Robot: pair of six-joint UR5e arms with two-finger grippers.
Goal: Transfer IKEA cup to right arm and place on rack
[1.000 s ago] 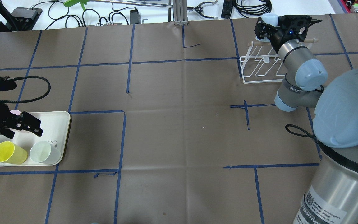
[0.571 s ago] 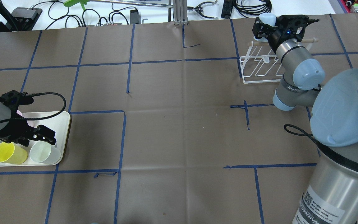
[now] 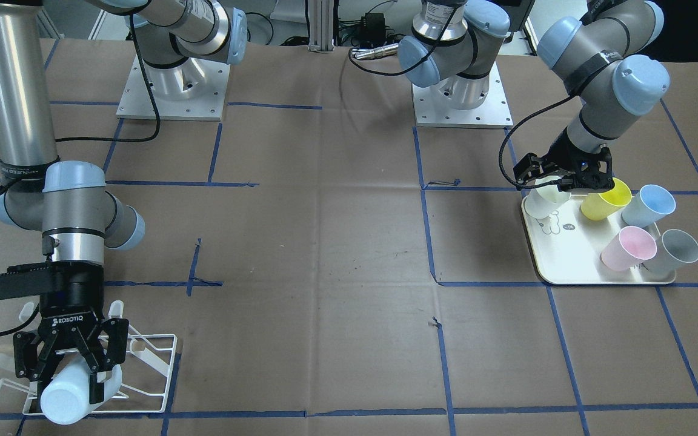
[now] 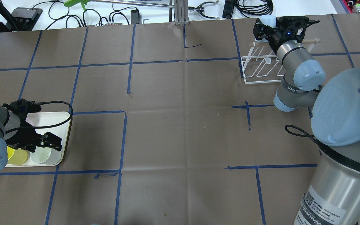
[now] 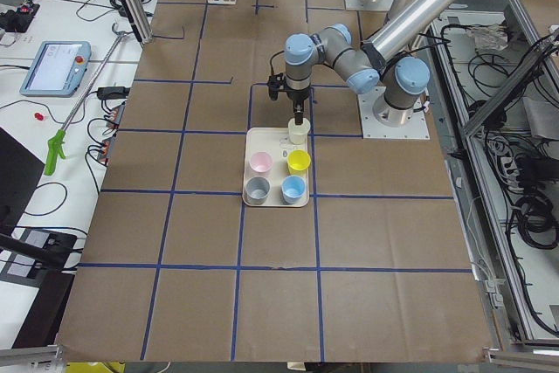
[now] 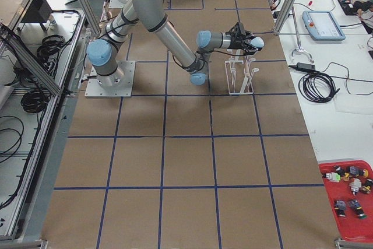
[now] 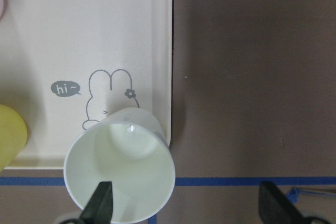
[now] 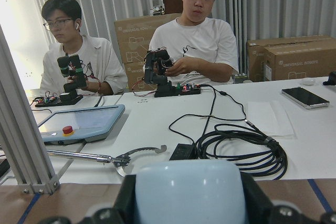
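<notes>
Brown paper crossed with blue tape lines covered the tabletop [image 4: 180,125], and beyond its operators' edge two people sat at a white bench strewn with cables.

On the robot's right half, close to the operators' long edge, stood the rack [image 4: 255,67], with its wooden dowel [image 4: 309,40] on the side nearest that edge. The right arm [image 4: 295,62] reached out low and long from its base, with the wrist turned so that the right tool [image 3: 67,378] pointed roughly level toward the operators' edge. Its fingers were pinched on the pale blue cup [image 3: 61,396], which lay on its side with the closed base toward the operators. The cup hung over the rack's outer prongs beside the dowel. Whether it touched a prong could not be told.

On the robot's left half, well in from every edge, lay the cream tray [image 7: 105,24] with its bunny drawing. The left arm [image 3: 609,79] was folded, with the elbow raised and the wrist aimed straight down over the tray's corner nearest the robot and the tabletop's middle. The left tool [image 7: 186,208] was spread wide. One finger hung over the mouth of the white cup [image 7: 121,169], which stood upright in that corner. The other finger was well outside the cup, past the tray's rim over the bare paper. The yellow cup [image 3: 606,200], blue cup [image 3: 649,204], pink cup [image 3: 628,248] and grey cup [image 3: 679,249] stood upright on the tray's far half.
</notes>
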